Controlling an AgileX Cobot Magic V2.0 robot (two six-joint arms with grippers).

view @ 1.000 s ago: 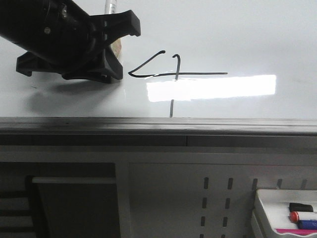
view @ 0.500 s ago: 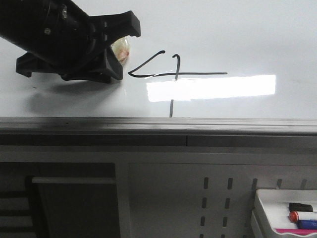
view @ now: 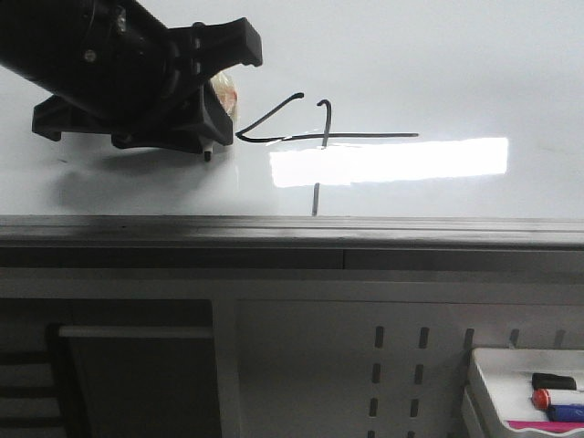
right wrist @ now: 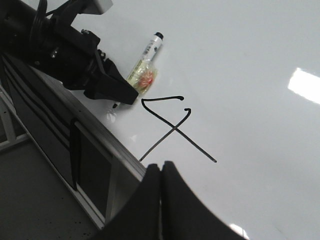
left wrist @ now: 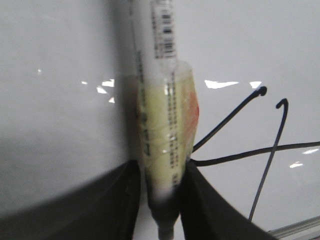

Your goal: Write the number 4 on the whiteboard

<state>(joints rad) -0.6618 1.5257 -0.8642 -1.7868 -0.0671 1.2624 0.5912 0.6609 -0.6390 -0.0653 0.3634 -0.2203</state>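
Front view shows the left pincer (view: 212, 105) pinching a marker (left wrist: 162, 145), its tip just beside the slanted stroke's left end, with the 4 (view: 315, 137) drawn mid-whiteboard (view: 456, 64). Lifting the tip straight off would likely avoid smearing. Right pincer (right wrist: 161, 172), pressed together, hangs apart.

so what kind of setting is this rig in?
Looks like a lab or office workstation, hedged. A large glossy whiteboard with a metal edge rail, a grey perforated panel below it, and a tray of markers at lower right.
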